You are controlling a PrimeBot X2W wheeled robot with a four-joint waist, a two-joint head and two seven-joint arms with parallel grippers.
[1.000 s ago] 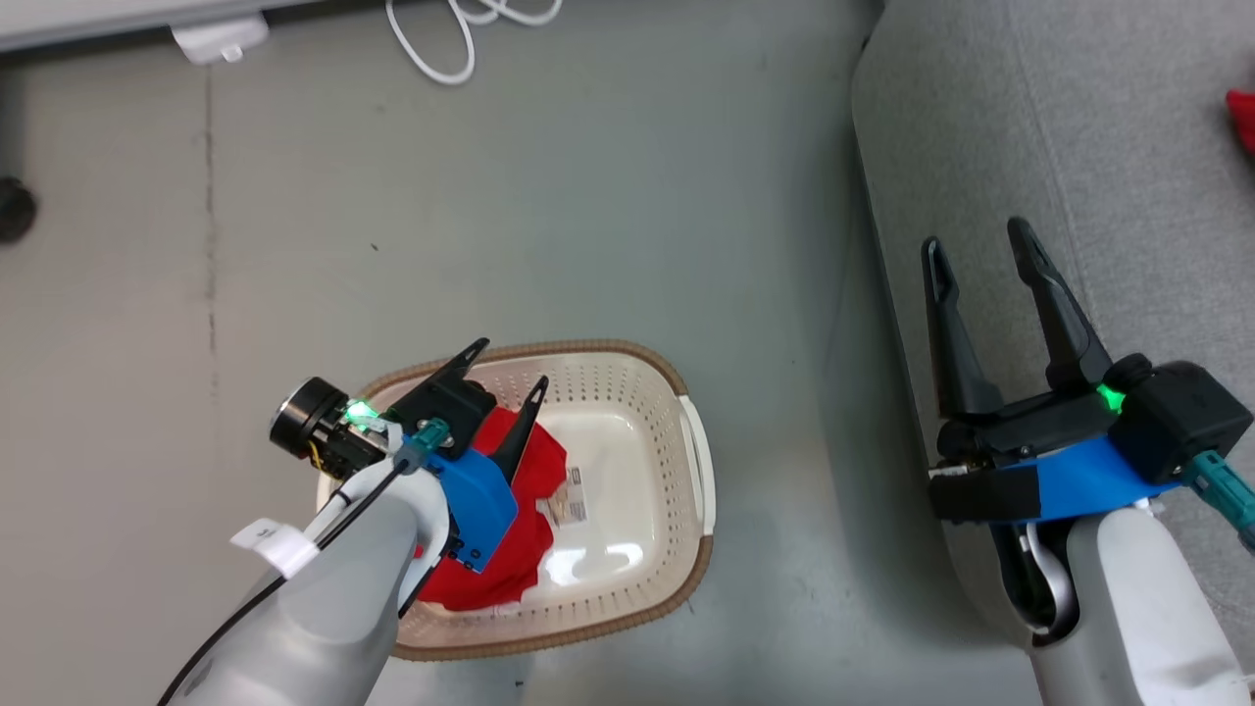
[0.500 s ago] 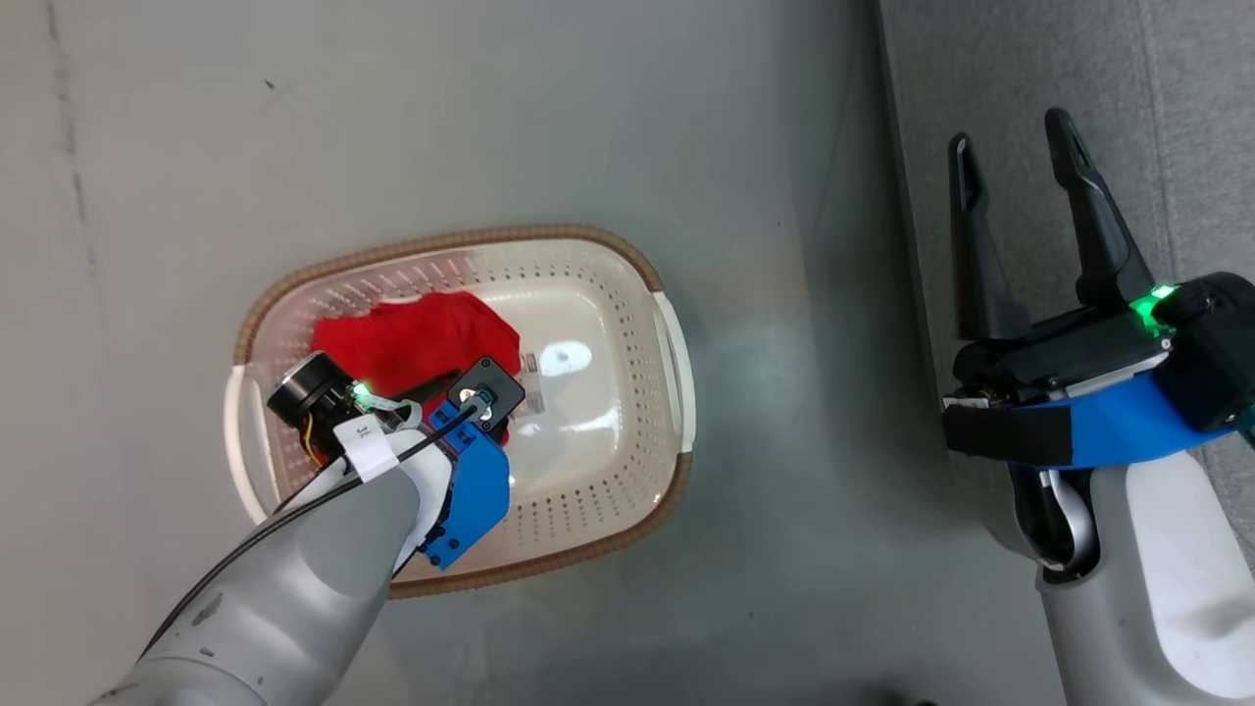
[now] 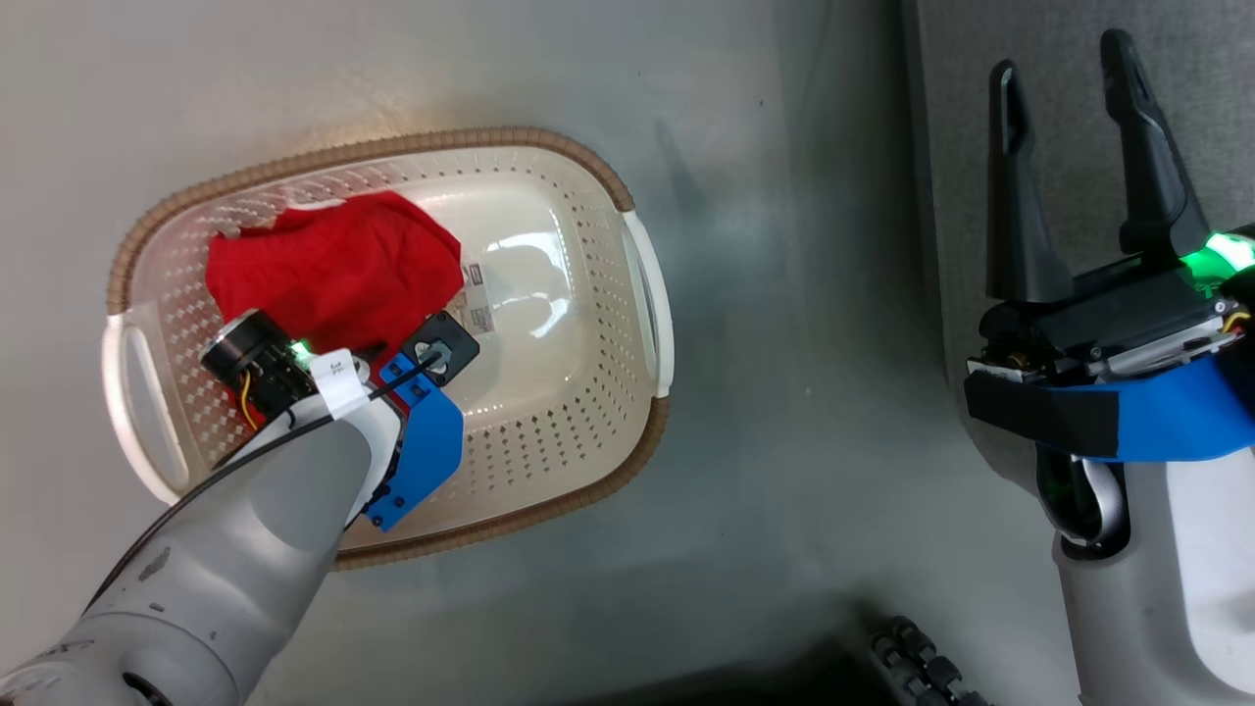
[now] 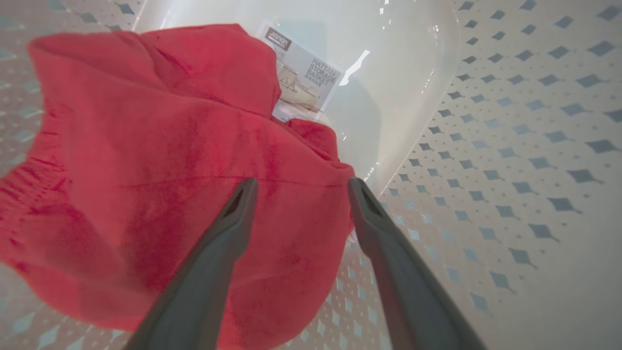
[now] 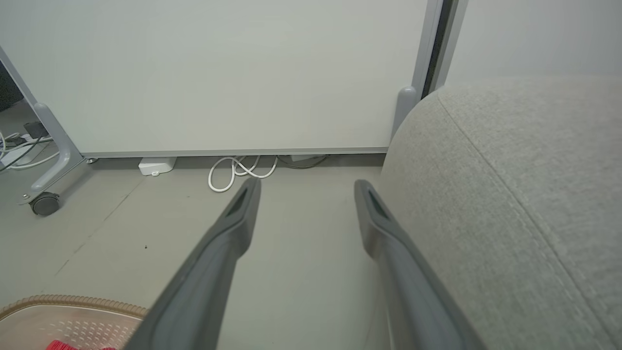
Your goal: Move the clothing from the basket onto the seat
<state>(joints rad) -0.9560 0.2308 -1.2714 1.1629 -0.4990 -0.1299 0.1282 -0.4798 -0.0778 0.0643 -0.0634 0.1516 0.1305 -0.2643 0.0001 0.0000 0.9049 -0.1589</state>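
The basket (image 3: 637, 294), cream with a brown woven rim, stands on the floor left of the seat (image 3: 1226, 98). One red piece of clothing (image 3: 333, 265) lies bunched in its left half, beside the sticker (image 3: 476, 294) on its base. My left arm (image 3: 294, 490) reaches down into the basket. My left gripper (image 4: 302, 187) is open, its fingertips (image 4: 245, 192) just over the red clothing (image 4: 146, 146) near the perforated wall (image 4: 510, 146). My right gripper (image 3: 1062, 57) hangs open and empty at the seat's edge (image 5: 510, 194).
Grey floor (image 3: 784, 392) separates the basket from the seat. A dark ribbed wheel (image 3: 917, 652) shows at the bottom edge. In the right wrist view a white panel (image 5: 243, 73), a coiled white cable (image 5: 238, 170) and a caster (image 5: 43, 204) lie beyond.
The head camera has tilted, so the whole picture shifted. My left gripper has dropped from above the rim down into the basket over the red clothing. Both grippers stayed open.
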